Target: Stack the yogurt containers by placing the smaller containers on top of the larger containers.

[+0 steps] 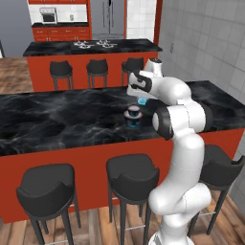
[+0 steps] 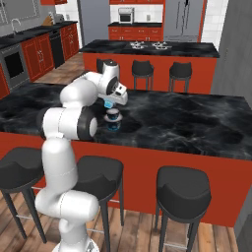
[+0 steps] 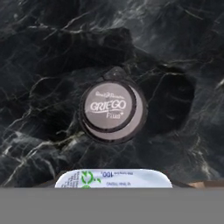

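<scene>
The scene is a kitchen with red cabinets, grey tiled walls and two islands with black marble tops; dark stools (image 1: 131,179) stand along the near side of the closer island. The tabletop (image 1: 57,119) of the closer island carries the task items.

A stack of two dark containers stands on it. In the hand view, the small dark cup (image 3: 110,106) with a pale pinkish lid marked "GRIEGO" sits on the wide dark tub (image 3: 139,114), whose lid shows as a pale ring around the cup. In the left base view the stack (image 1: 133,117) shows blue near its base. It also shows in the right base view (image 2: 113,120).

The gripper (image 1: 142,98) hangs above the tabletop, just beyond the stack. A tiny light-blue cup (image 1: 142,101) sits at the gripper, off the tabletop; its pale printed top (image 3: 113,178) appears at the bottom of the hand view. The fingers are hidden, so the jaw opening cannot be told.
</scene>
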Motion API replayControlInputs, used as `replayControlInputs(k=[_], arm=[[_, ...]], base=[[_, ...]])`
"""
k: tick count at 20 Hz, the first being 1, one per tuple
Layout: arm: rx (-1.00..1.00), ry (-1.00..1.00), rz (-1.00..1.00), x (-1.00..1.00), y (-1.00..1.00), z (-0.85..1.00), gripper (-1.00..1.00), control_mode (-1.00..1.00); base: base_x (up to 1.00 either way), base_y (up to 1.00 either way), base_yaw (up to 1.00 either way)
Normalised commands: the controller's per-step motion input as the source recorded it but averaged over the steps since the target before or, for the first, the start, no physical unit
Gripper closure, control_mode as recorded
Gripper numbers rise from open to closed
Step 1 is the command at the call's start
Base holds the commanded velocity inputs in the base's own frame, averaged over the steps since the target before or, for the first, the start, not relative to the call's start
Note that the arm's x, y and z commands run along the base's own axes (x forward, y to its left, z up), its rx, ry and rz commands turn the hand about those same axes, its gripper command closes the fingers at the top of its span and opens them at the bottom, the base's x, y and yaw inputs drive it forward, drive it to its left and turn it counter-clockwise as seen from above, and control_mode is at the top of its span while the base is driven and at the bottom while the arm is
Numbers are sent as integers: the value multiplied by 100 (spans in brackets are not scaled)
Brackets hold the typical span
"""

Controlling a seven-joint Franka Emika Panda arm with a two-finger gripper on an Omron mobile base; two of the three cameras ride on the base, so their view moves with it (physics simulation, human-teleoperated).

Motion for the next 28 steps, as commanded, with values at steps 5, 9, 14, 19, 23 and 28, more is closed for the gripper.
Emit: replayControlInputs(k=[5,9,14,19,23,28], arm=[[0,4,0,11,0,-4,100,-100],[0,2,0,1,0,-4,100,-100],[0,2,0,9,1,-11,100,-100],[0,2,0,15,0,-16,100,-100],[0,2,0,19,2,-10,100,-100],[0,6,0,25,2,-2,100,-100]], base=[[0,0,0],[0,0,0],[0,0,0],[0,0,0],[0,0,0],[0,0,0]])
